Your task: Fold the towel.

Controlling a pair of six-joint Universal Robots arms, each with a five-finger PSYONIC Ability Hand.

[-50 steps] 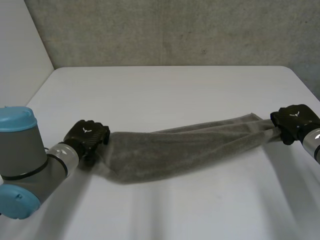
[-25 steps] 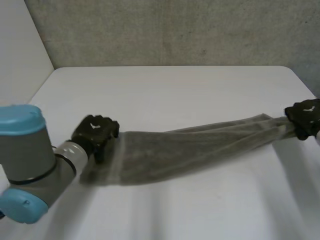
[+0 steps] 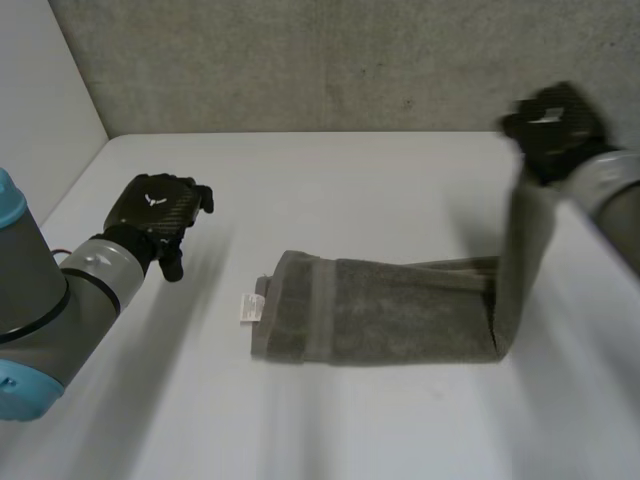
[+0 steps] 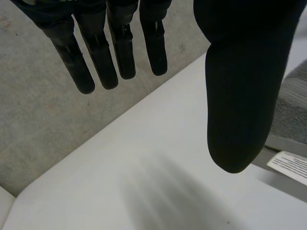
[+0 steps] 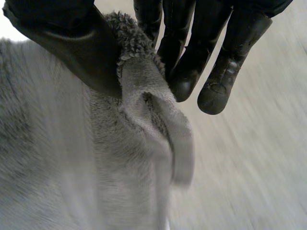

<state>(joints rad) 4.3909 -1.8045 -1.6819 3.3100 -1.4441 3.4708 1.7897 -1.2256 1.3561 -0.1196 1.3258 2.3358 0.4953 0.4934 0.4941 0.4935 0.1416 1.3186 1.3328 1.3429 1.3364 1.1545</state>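
A grey towel (image 3: 385,322) lies bunched lengthwise on the white table (image 3: 330,190), its white label (image 3: 250,308) at the left end. Its right end rises off the table to my right hand (image 3: 553,125), which is held high at the far right. In the right wrist view my right hand (image 5: 72,38) pinches the towel's edge (image 5: 144,91) between thumb and fingers. My left hand (image 3: 155,215) hovers left of the towel, apart from it. In the left wrist view the fingers (image 4: 112,52) and thumb are straight and hold nothing, with the towel's end (image 4: 292,105) and label (image 4: 290,165) beside the thumb.
A grey wall (image 3: 330,60) runs behind the table's far edge. A pale wall (image 3: 40,110) stands at the left. Bare tabletop lies in front of and behind the towel.
My left hand let go of the towel's left end and rose. My right hand rose and moved towards the far side, lifting the right end; the towel slid right.
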